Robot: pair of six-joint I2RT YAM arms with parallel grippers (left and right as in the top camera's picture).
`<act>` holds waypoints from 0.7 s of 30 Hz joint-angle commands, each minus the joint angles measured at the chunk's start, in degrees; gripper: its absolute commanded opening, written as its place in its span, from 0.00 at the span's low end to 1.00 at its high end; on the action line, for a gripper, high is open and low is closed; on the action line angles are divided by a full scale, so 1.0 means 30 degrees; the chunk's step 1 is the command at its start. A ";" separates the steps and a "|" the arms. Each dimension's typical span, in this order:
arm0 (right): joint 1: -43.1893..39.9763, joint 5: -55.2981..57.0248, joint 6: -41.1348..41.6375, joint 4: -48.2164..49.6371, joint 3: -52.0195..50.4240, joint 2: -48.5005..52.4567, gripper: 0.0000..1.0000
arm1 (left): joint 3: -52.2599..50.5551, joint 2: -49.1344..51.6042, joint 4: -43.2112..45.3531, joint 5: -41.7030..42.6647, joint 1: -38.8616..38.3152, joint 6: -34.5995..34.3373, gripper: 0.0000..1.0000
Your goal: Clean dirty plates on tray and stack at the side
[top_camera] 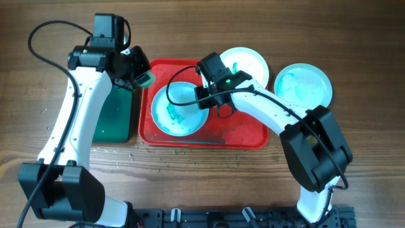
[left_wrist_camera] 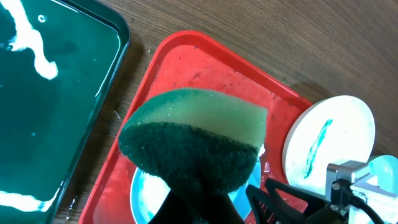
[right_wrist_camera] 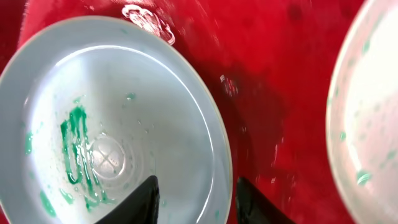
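On the red tray (top_camera: 243,130) lies a white plate (top_camera: 179,109) with teal smears (right_wrist_camera: 74,149). My right gripper (top_camera: 204,95) is open, its jaws astride that plate's right rim (right_wrist_camera: 221,143): one finger (right_wrist_camera: 144,200) inside the plate, the other over the tray (right_wrist_camera: 280,81). A second plate (top_camera: 245,63) overlaps the tray's far right corner. The third plate (top_camera: 304,85) sits on the table to the right. My left gripper (top_camera: 140,76) hovers at the tray's far left corner, shut on a green sponge (left_wrist_camera: 193,140).
A dark green tray (top_camera: 117,114) holding wet, soapy streaks (left_wrist_camera: 34,43) lies left of the red tray. Water droplets speckle the wooden table (top_camera: 126,155) in front of both trays. The right arm (top_camera: 278,114) stretches across the red tray's right side.
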 commanded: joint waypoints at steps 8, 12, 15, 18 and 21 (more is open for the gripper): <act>-0.0058 0.1246 0.0787 0.1144 0.0393 0.1712 0.22 | -0.0262 0.0219 0.0124 -0.0182 -0.0036 -0.0248 0.04; -0.0051 -0.0066 -0.0095 0.1348 0.0481 0.1479 0.28 | -0.1013 0.0219 0.0270 -0.0189 -0.0036 -0.0240 0.04; -0.0058 0.0678 -0.0306 0.0066 0.1246 0.0262 0.36 | -0.1064 0.0219 0.0401 -0.0313 -0.0036 -0.0240 0.04; -0.0058 0.1071 0.0131 -0.1195 0.1515 -0.0073 0.39 | -0.1064 0.0219 0.0619 -0.0313 -0.0036 -0.0248 0.04; -0.0058 0.2929 0.1574 -0.1865 0.1464 0.0204 0.39 | -0.1064 0.0219 0.0845 -0.0313 -0.0036 -0.0248 0.04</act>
